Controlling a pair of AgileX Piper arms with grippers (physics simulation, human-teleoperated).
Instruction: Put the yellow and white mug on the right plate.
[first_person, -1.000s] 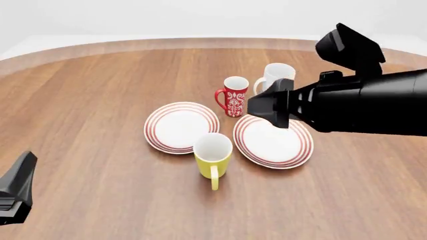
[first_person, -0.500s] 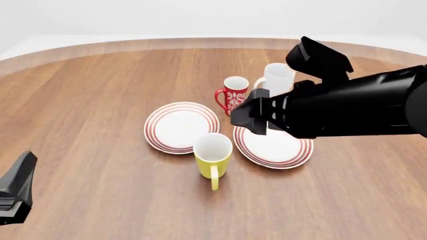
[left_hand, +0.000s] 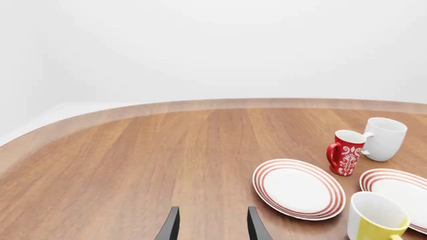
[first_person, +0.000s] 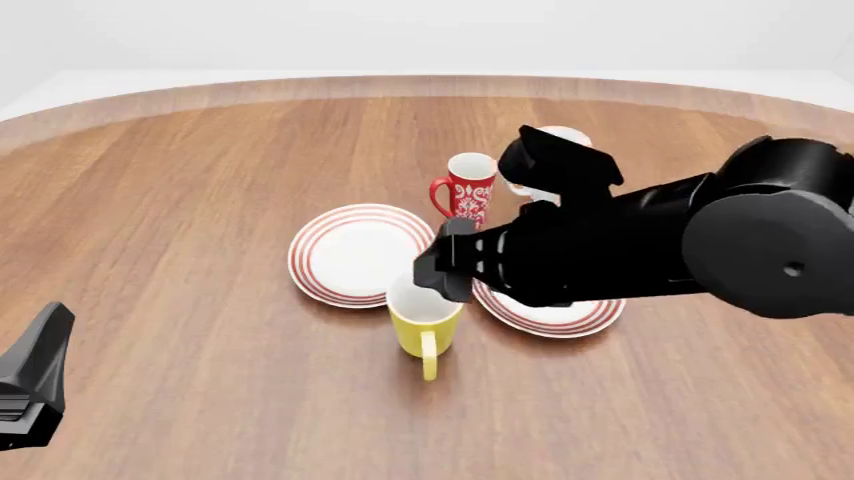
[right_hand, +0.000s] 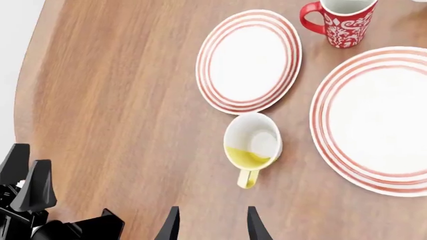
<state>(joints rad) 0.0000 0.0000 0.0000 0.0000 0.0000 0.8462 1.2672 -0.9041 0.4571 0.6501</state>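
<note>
The yellow and white mug (first_person: 426, 330) stands upright on the table, just beside the red-ringed right plate (first_person: 574, 312).

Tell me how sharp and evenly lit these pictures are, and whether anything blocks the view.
Front view: sharp, flat soft light, faint shadows; the black right arm covers much of the red-ringed white right plate and the rim of the tall yellow and white mug. Right wrist view: crisp, no glare, mug unobstructed. Left wrist view: sharp, mug cropped at the edge.
</note>
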